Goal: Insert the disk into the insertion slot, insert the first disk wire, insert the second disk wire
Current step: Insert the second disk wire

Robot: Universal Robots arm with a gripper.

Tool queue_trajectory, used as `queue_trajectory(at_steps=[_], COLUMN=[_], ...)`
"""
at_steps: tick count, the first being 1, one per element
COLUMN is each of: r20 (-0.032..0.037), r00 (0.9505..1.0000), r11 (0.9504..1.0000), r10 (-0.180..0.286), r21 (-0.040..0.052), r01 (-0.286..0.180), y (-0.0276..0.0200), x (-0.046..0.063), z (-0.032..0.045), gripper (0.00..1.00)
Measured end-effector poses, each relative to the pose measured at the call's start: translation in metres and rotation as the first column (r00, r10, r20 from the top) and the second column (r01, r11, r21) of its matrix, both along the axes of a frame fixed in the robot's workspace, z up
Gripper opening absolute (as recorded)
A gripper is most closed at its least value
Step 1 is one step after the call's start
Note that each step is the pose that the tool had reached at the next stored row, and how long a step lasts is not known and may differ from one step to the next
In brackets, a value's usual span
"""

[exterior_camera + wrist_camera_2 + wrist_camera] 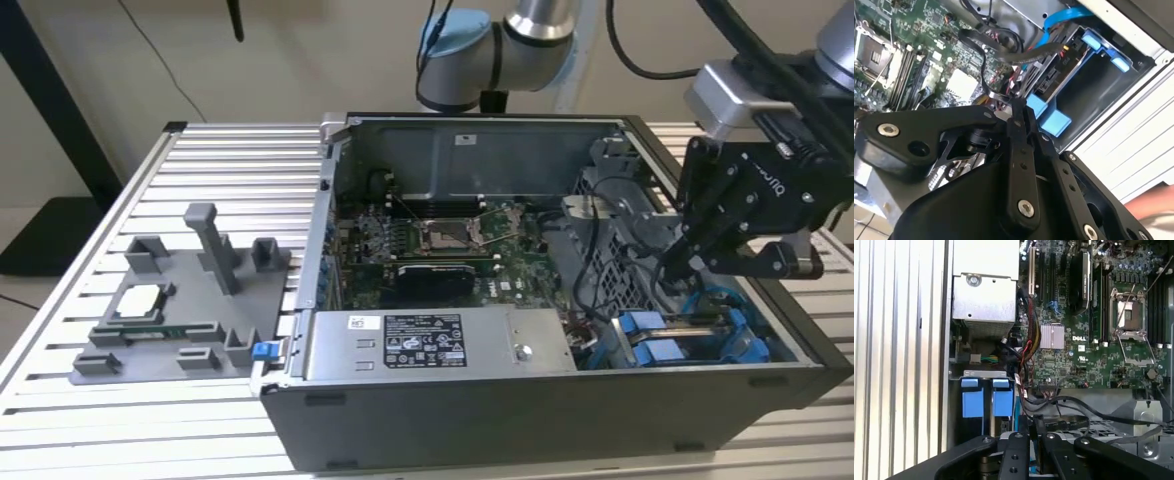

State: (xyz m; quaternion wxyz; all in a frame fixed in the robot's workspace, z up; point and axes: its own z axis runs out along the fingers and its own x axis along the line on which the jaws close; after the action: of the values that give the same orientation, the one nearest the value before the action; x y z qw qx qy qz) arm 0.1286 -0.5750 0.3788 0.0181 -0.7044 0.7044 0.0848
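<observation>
Disk (643,323) sits in the slot (983,374) of the grey drive cage, at the near corner of the open case (534,420) on the exterior view's right. Its blue carrier tab (1002,402) faces up out of the bay, with a second blue tab just beside it. The gripper (681,265) hangs over that corner, pointing down into the case, its tips just above the cage and near the disk's tab. In both wrist views its fingers (1021,432) stand narrow, drawn almost together (1016,107) (whether anything is pinched between them I cannot tell). A bundle of black wires (1069,402) loops across the gap between the cage and the motherboard (427,240), passing close by the fingertips. In the second wrist view one black wire (1004,47) arches over toward the disk's connector end (1054,75). A bright blue cable (1061,17) runs along the far side of the cage. The power supply (427,342), a grey box with a black-and-white sticker, lies along the near wall of the case, to the exterior view's left of the cage. Outside the case, on the slatted table (80,420) at the exterior view's left, stands a grey fixture (200,290) well apart from the arm.
</observation>
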Motion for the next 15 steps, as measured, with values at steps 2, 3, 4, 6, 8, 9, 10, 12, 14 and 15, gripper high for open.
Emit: queue_trajectory(at_steps=[2,3,4,6,8,9,10,12,14,15], r20=[0.0000,0.0000,0.0000,0.0000,0.0000,0.0000,0.0000,0.0000,0.0013,0.0032], r00=[1.0000,1.0000,1.0000,1.0000,1.0000,1.0000,1.0000,1.0000,1.0000,1.0000], r11=[1.0000,1.0000,1.0000,1.0000,1.0000,1.0000,1.0000,1.0000,1.0000,1.0000], r10=[0.000,0.000,0.000,0.000,0.000,0.000,0.000,0.000,0.000,0.000], r21=[0.0000,0.0000,0.0000,-0.0002,-0.0003,-0.0001,0.0000,0.0002,-0.0006,-0.0007], r01=[0.000,0.000,0.000,0.000,0.000,0.000,0.000,0.000,0.000,0.000], y=[0.0000,0.0000,0.0000,-0.0001,-0.0013,-0.0021,-0.0030,-0.0041,-0.0046,-0.0048], x=[0.0000,0.0000,-0.0001,-0.0001,-0.0001,-0.0001,-0.0001,-0.0001,-0.0001,-0.0001], z=[0.0000,0.0000,0.0000,-0.0003,-0.0010,-0.0016,-0.0023,-0.0044,-0.0070,-0.0085], gripper=[0.00,0.00,0.00,0.00,0.00,0.00,0.00,0.00,0.00,0.00])
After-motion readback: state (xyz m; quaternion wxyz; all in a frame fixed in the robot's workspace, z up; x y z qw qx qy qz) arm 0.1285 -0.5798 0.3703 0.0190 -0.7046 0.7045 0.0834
